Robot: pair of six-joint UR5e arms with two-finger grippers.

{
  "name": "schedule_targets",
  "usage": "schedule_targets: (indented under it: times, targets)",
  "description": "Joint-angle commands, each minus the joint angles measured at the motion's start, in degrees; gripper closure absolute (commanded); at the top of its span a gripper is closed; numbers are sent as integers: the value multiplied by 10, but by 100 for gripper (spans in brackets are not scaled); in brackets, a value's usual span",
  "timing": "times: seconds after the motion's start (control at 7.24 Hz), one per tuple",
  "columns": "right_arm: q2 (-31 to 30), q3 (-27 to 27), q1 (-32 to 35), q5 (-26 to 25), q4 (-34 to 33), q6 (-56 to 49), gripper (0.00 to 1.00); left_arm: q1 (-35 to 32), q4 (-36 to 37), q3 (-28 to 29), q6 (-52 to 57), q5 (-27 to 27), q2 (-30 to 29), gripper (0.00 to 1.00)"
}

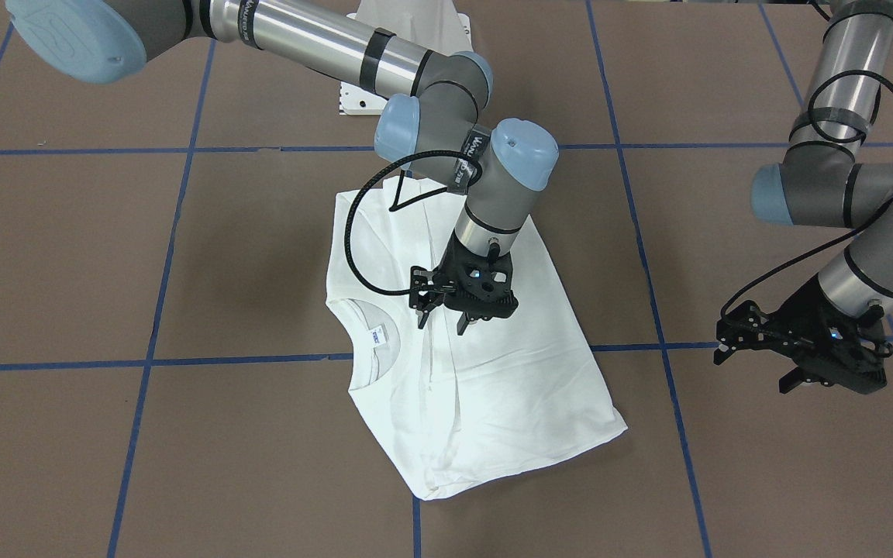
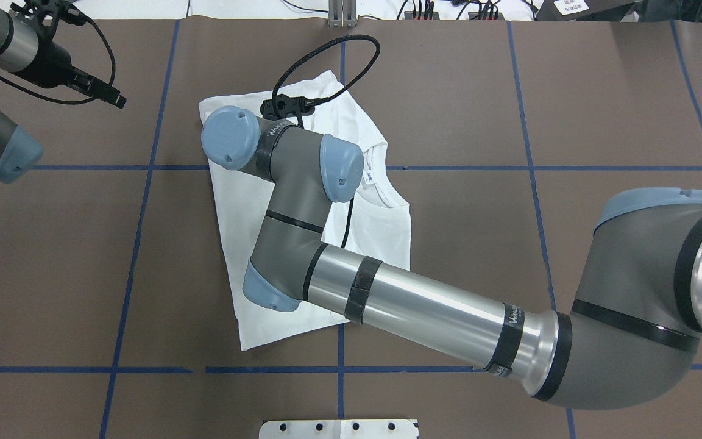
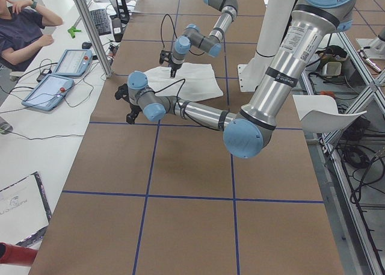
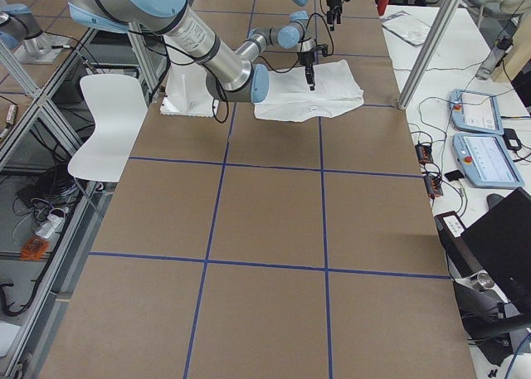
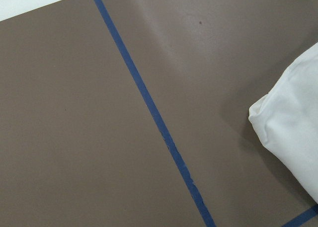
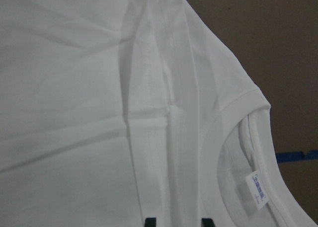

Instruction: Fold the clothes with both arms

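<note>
Above the T-shirt (image 1: 493,387), right hand (image 1: 442,319) spread, empty — left hand (image 1: 755,370) also spread, off the cloth

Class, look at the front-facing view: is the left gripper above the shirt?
No, the left gripper hangs over bare table, apart from the shirt.

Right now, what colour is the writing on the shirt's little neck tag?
Blue, on a white neck label; the right wrist-mounted view shows it best.

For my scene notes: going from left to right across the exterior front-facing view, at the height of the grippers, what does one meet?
Neck label of the white T-shirt → right gripper → left gripper.
</note>
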Motion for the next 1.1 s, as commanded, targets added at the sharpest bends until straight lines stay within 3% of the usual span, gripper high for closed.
schedule_targets:
  times: [0.0,0.28,0.41,0.55,0.97]
  targets:
    - [-27,27,-5,1,-2,-1,58,1,0,0,0,0,0,0]
    - [-27,28,-5,1,-4,-1,61,1,0,0,-1,0,0,0]
    - [-27,29,-4,1,-4,0,96,1,0,-1,-1,0,-1,0]
    - [-29,30,-4,1,-4,0,100,0,0,-2,-1,0,-1,0]
    - [-31,32,-2,0,-4,-2,100,0,0,-4,-3,0,0,0]
